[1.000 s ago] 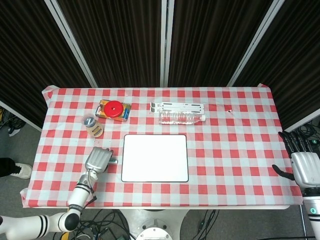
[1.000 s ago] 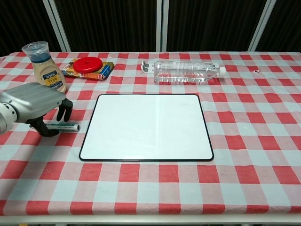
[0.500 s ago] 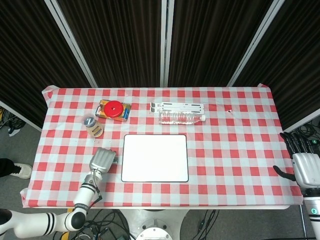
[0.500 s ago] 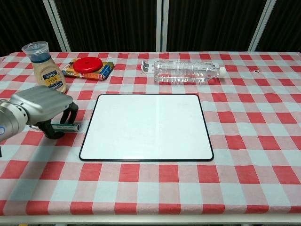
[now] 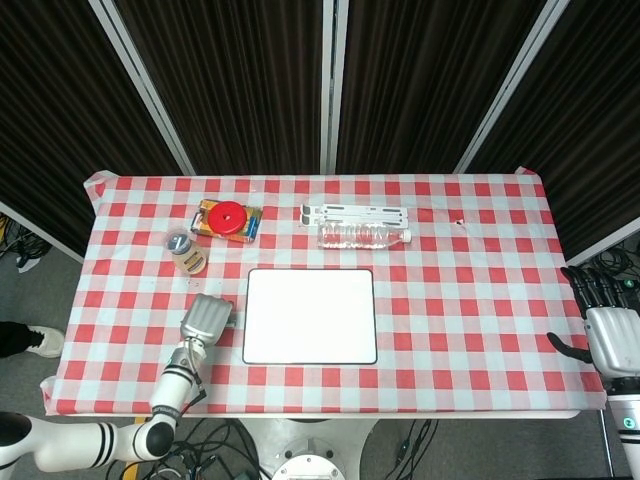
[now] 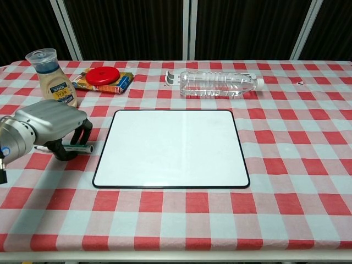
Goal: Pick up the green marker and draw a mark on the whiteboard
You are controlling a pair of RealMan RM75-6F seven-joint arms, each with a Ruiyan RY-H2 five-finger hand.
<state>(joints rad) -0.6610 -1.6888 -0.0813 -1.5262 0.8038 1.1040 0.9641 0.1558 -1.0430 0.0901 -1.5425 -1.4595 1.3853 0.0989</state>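
The green marker (image 6: 78,147), a white barrel with a dark cap, lies on the checked cloth just left of the whiteboard (image 6: 170,148). My left hand (image 6: 52,126) sits over it, fingers (image 6: 84,132) curled round the barrel with the thumb below, so only its two ends show. From the head view the left hand (image 5: 205,318) covers the marker beside the whiteboard (image 5: 310,315), whose surface is blank. My right hand (image 5: 605,335) hangs off the table's right edge with fingers apart, holding nothing.
A dressing bottle (image 6: 53,80) stands behind the left hand. A red disc on a flat packet (image 6: 103,75) lies at the back left. A clear water bottle (image 6: 220,83) lies on its side behind the board, with a white rack (image 5: 355,212) beyond it.
My left hand has slid right over the marker and its fingers have curled in round the barrel. The right hand has stayed put.
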